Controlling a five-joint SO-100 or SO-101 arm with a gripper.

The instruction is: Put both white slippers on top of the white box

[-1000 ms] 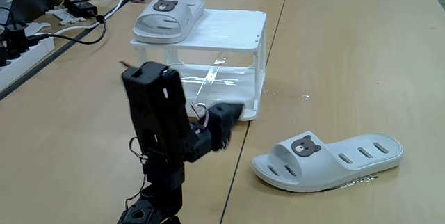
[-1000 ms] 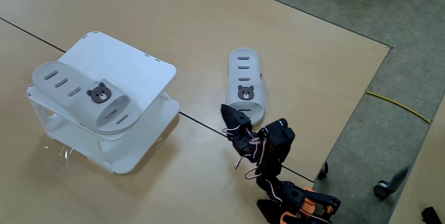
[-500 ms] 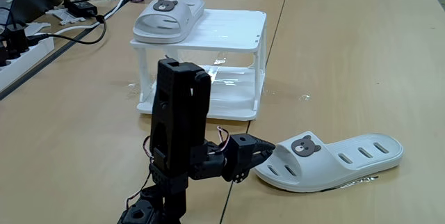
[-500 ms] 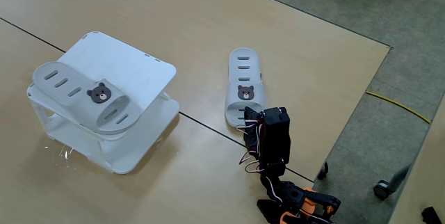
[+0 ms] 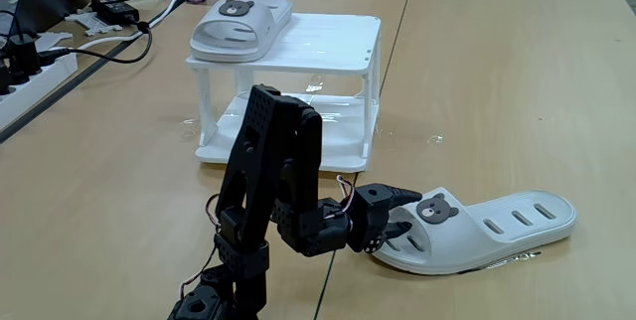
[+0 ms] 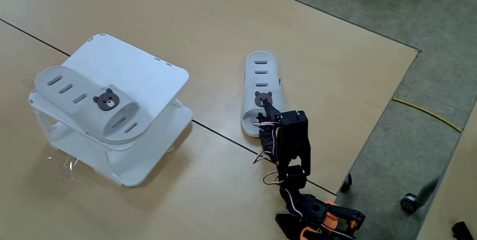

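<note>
Low fixed view first: one slipper already sits on the white box at the far left, and the gripper noses into the toe end of the second slipper lying near right on the table. I can tell its fingers stand partly open.

High fixed view: the gripper sits over that second slipper by its bear badge, so the second pickup looks underway; next comes a firm pinch on the strap.

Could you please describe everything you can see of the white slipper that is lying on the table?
The white slipper looks like moulded rubber, with a grey-brown bear badge on the strap and oval slots along the footbed. It lies flat and sole-down on the wooden table, apart from the white box. The gripper is at its strap end, one jaw over the strap.
</note>
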